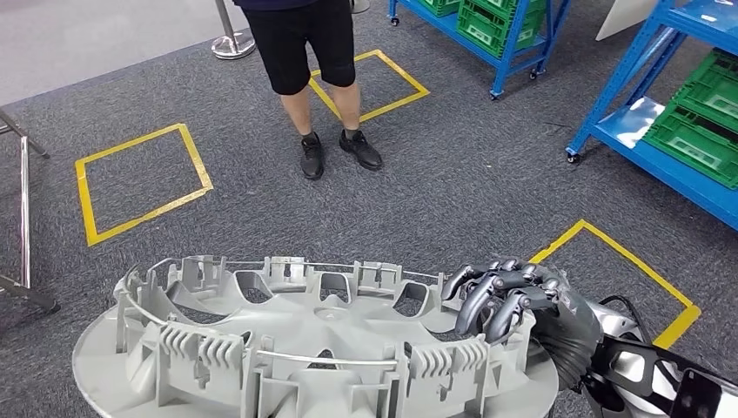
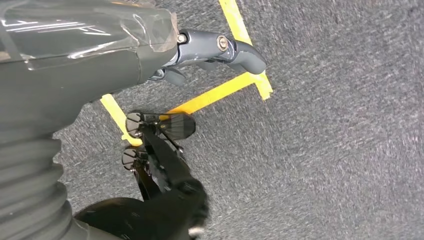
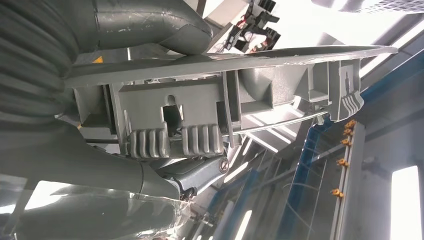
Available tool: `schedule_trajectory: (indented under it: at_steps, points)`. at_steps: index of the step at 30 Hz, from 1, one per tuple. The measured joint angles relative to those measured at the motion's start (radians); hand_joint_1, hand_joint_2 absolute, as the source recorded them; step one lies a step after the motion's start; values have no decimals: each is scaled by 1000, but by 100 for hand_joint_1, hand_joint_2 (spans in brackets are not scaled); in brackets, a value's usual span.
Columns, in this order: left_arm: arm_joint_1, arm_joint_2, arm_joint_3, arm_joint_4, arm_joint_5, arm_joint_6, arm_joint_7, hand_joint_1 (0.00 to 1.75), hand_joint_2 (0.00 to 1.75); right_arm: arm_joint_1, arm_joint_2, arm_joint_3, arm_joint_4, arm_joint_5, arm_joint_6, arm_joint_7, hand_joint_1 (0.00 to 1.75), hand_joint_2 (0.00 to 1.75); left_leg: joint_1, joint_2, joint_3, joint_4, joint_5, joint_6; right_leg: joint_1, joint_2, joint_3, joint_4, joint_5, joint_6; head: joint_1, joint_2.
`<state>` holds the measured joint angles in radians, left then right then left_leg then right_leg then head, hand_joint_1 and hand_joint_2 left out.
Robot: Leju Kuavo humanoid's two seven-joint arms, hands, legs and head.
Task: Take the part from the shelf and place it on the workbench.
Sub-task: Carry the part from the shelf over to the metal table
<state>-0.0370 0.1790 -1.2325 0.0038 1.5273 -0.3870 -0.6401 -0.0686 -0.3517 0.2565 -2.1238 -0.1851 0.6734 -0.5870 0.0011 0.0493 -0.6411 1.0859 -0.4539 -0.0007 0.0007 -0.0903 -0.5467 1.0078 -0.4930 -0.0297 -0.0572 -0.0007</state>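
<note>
The part is a large round grey plastic wheel cover (image 1: 296, 348) with ribbed clips around its rim, seen low in the head view with its inner side up. My right hand (image 1: 515, 306) grips its right rim, dark fingers curled over the edge. In the right wrist view the rim (image 3: 210, 107) is clamped between the thumb above and a finger (image 3: 197, 172) below. My left hand (image 2: 100, 55) hangs over the grey carpet, fingers (image 2: 225, 50) stretched out, holding nothing.
A person in black shorts (image 1: 318, 78) stands ahead on the carpet. Blue shelves with green crates (image 1: 696, 131) line the right and far side. Yellow tape squares (image 1: 139, 183) mark the floor. A metal frame (image 1: 22, 218) stands at the left edge.
</note>
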Motion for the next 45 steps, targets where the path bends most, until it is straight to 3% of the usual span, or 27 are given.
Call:
schedule_trajectory:
  at_steps: [2,4,5,7,9,11,12,13,15,17,19,20,22,24,26,27,28,29,31,33,35,37,38,40,42,43,45]
  points:
    - [-2,6,-6,0,-2,-1,0,0,175,9,6,-9,-18,0,-1,4,175,175,-11,33,40,-73,16,14,4,-20,4,-1,-5,6,1,0]
    - [-2,12,-10,0,-2,-1,0,0,175,17,10,-14,-30,0,-2,5,175,175,-14,16,41,-83,17,21,3,-40,11,-7,-8,14,1,0]
    - [-1,13,-11,1,-3,-1,0,0,175,19,12,-17,-34,0,-2,6,175,175,-12,3,46,-92,22,25,2,-32,12,-4,-11,18,2,0]
    - [-2,13,-12,1,-5,-2,0,0,175,25,14,-22,-42,0,-3,7,175,175,-4,-23,58,-110,35,34,-1,22,-9,48,-39,19,3,0]
    - [-7,9,-15,0,-11,-6,2,0,175,34,15,-28,-46,-1,-3,10,175,175,-1,-53,60,-115,40,37,-6,76,-73,179,-93,16,5,0]
    - [-8,2,-23,0,-17,-4,5,0,175,42,18,-32,-47,-2,-3,20,175,175,0,-86,60,-114,40,37,-9,86,-130,284,-122,23,6,0]
    - [-7,-2,-28,0,-21,0,8,0,175,44,18,-34,-47,-3,-2,26,175,175,0,-102,60,-113,40,36,-11,88,-134,281,-112,32,6,0]
    - [-6,-5,-33,0,-24,3,11,0,175,45,18,-36,-47,-5,0,30,175,175,2,-119,60,-111,39,34,-15,90,-116,234,-84,43,6,0]
    - [-6,-12,-39,-1,-29,8,20,0,175,41,19,-40,-47,-10,4,33,175,175,3,-151,58,-100,35,26,-22,118,-53,90,-20,60,6,0]
    - [-10,-16,-47,-1,-29,11,25,0,175,32,20,-43,-43,-14,8,29,175,175,3,-176,48,-87,30,14,-24,146,-19,15,10,50,6,0]
    - [-15,-18,-54,-1,-22,14,24,0,175,19,20,-45,-36,-22,19,23,175,175,5,-195,37,-83,32,3,-19,140,-18,12,12,29,6,0]
    - [-16,-18,-56,-1,-15,18,24,0,175,10,20,-45,-31,-27,25,22,175,175,6,-193,33,-82,32,-1,-19,131,-17,12,14,23,7,0]
    - [-18,-20,-56,-1,0,26,25,0,175,-11,22,-42,-23,-45,36,30,175,175,5,-144,15,-46,13,-9,-21,111,-15,10,15,12,3,0]
    - [-24,-22,-56,-1,9,33,26,0,175,-27,25,-39,-17,-65,41,41,175,175,5,-77,-39,61,-41,-16,-18,89,-12,10,12,3,-1,0]
    - [-29,-26,-56,-1,14,39,28,0,175,-38,29,-34,-9,-80,44,51,175,175,9,-57,-106,183,-86,-19,-11,62,-10,10,8,-2,-1,0]
    - [-30,-29,-56,-2,17,41,33,0,175,-45,31,-30,-4,-89,48,58,175,175,10,-54,-122,207,-86,-18,-9,48,-10,10,6,-3,-1,0]
    - [-28,-31,-56,-2,19,44,40,0,175,-53,32,-26,1,-102,52,65,175,175,10,-52,-115,189,-68,-16,-6,36,-9,10,4,-4,-2,0]
    - [-27,-32,-56,-2,21,45,48,0,175,-63,33,-21,5,-117,57,74,175,175,9,-45,-87,133,-38,-12,-4,24,-6,10,1,-4,-2,0]
    - [-24,-34,-56,-2,23,44,60,0,175,-82,37,-11,11,-144,60,89,175,175,2,3,-16,-3,15,-1,2,3,1,9,-6,0,-1,0]
    - [-24,-37,-56,-2,24,44,64,0,175,-94,41,-4,15,-154,61,96,175,175,-8,35,14,-60,29,8,8,-18,7,8,-13,8,0,0]
    - [-20,-39,-56,-1,26,44,68,0,175,-102,43,0,19,-156,60,101,175,175,-9,14,15,-66,30,15,7,-38,12,4,-19,18,0,0]
    - [-14,-40,-56,-1,29,52,86,0,175,-107,44,5,20,-158,59,109,175,175,-4,-14,24,-81,38,26,3,-7,4,27,-34,23,2,0]
    - [-11,-40,-57,-1,31,56,101,0,175,-108,44,7,20,-160,57,114,175,175,0,-29,29,-88,42,31,1,24,-14,66,-52,23,3,0]
    - [-9,-42,-59,-1,32,50,130,0,175,-107,44,10,18,-162,52,122,175,175,1,-58,31,-90,43,35,-5,75,-83,198,-102,18,6,0]
    - [-3,-42,-62,-2,32,29,141,0,175,-102,44,13,16,-159,46,131,175,175,1,-92,32,-89,41,36,-7,86,-145,292,-120,24,7,0]
    - [2,-41,-64,-1,31,21,139,0,175,-98,44,15,12,-156,42,135,175,175,1,-110,33,-89,40,35,-9,87,-152,285,-105,32,7,0]
    - [9,-39,-69,-1,28,11,122,0,175,-89,44,15,-2,-149,36,138,175,175,2,-145,38,-87,37,31,-15,107,-109,161,-37,49,8,0]
